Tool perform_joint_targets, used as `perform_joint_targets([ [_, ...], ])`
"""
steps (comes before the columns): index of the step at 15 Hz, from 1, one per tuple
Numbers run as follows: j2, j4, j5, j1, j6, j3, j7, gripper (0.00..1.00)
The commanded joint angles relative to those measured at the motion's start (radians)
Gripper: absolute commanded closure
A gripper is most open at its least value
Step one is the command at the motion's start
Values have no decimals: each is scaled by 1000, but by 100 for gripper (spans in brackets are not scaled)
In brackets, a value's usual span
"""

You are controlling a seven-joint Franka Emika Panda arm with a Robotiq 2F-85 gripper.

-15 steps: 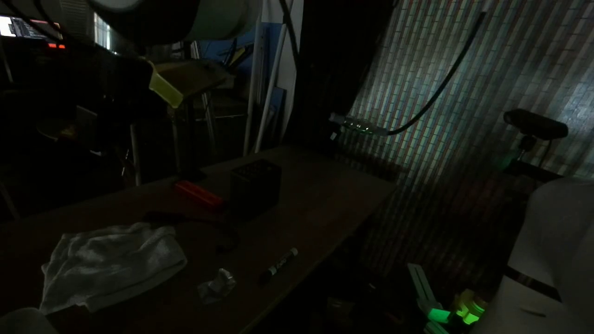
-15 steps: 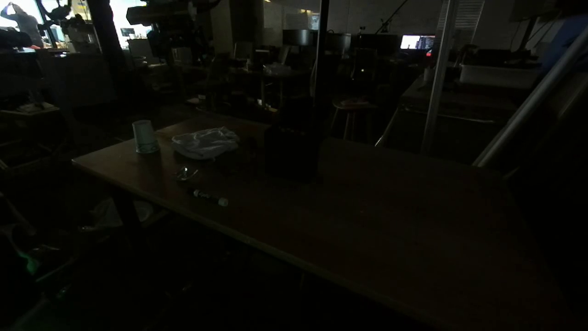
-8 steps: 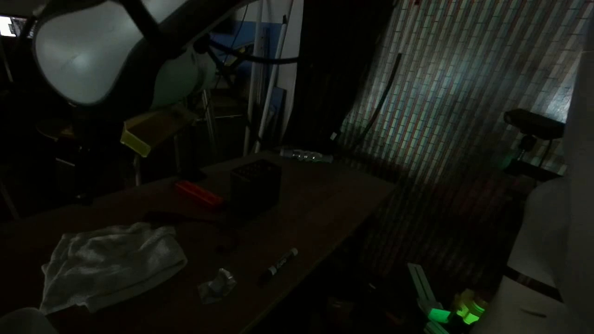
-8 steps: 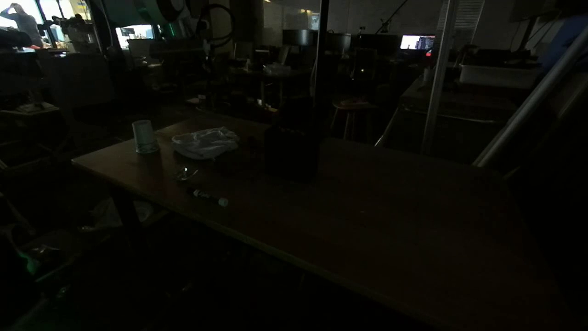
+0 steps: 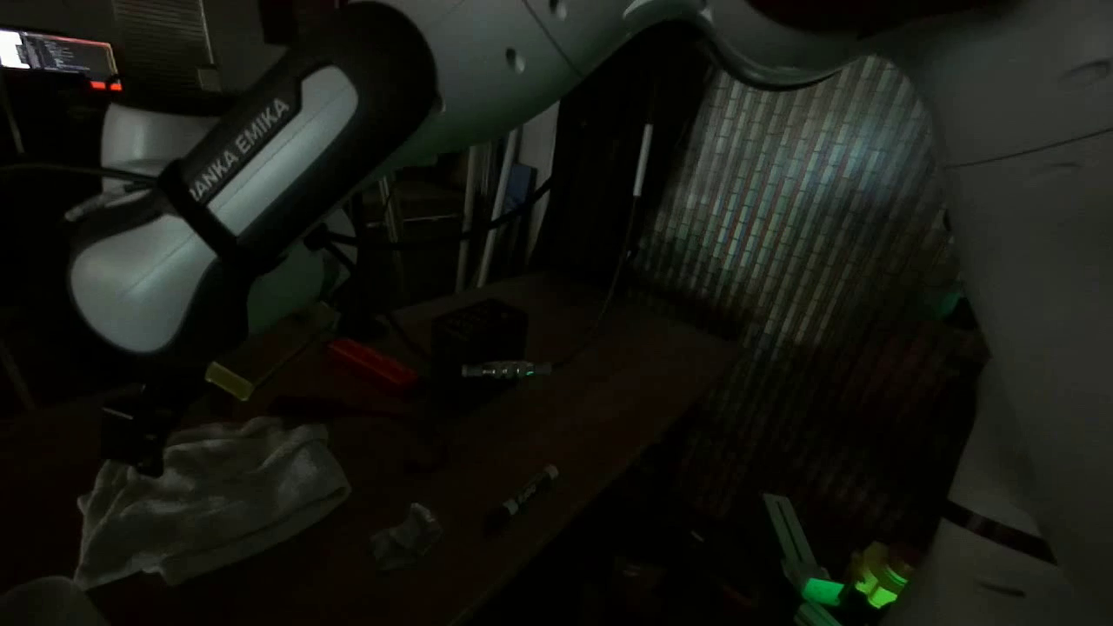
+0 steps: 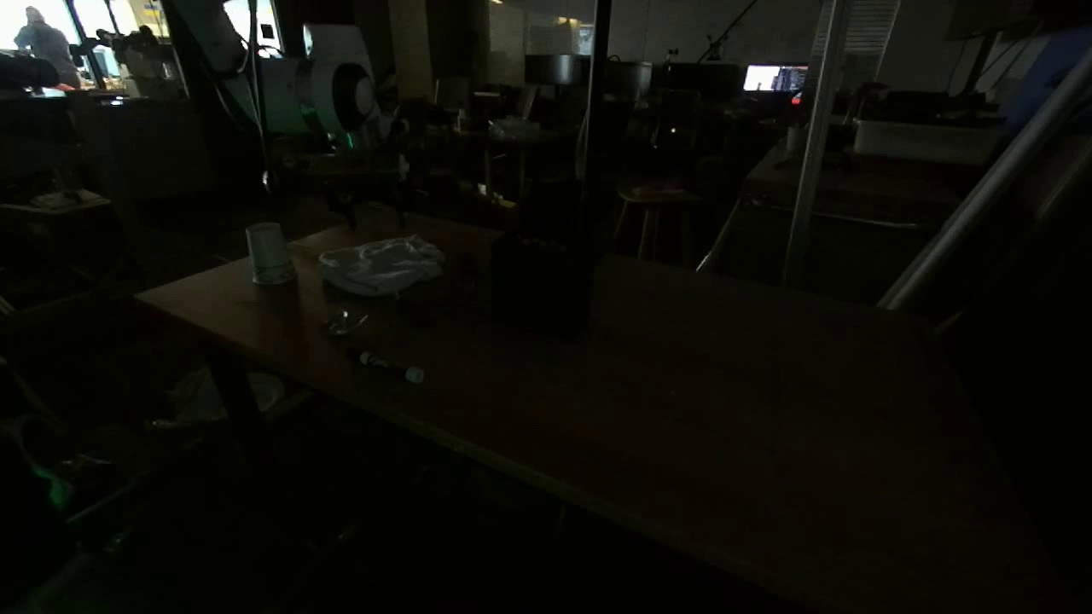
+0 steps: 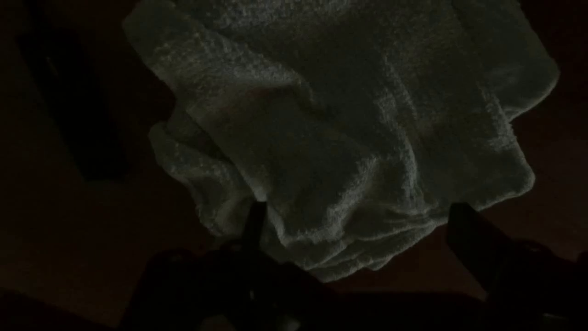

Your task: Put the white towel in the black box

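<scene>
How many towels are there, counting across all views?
1. The white towel lies rumpled on the table, near the open gripper; all three views show the same one. The pictures are dark, and what the black box may hold cannot be seen, so another could be hidden.

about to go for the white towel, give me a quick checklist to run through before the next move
1. Gripper open: ok, its jaws stand wide apart in the wrist view.
2. White towel lined up: ok, one edge shows between the jaws in the wrist view.
3. Height above the towel: ok, the jaws are still above it.
4. Pale cup clear of the towel: ok, a gap shows in an exterior view.
5. Loose cable clear of the black box: cannot tell, it overlaps the box in an exterior view.
6. Lighting: not ok, very dim in every view.
</scene>
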State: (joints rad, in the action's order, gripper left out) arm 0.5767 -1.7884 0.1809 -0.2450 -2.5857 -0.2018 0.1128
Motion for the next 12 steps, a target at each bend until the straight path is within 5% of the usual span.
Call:
perform_joint_targets([
  [1, 124, 83, -11, -21, -37, 19, -9, 0],
  [6, 207, 99, -23, -21, -52, 16, -11, 0],
  [7, 200, 89, -27, -22, -52, 17, -20, 25],
  [12, 97, -22, -54, -17, -63, -5, -62, 57],
])
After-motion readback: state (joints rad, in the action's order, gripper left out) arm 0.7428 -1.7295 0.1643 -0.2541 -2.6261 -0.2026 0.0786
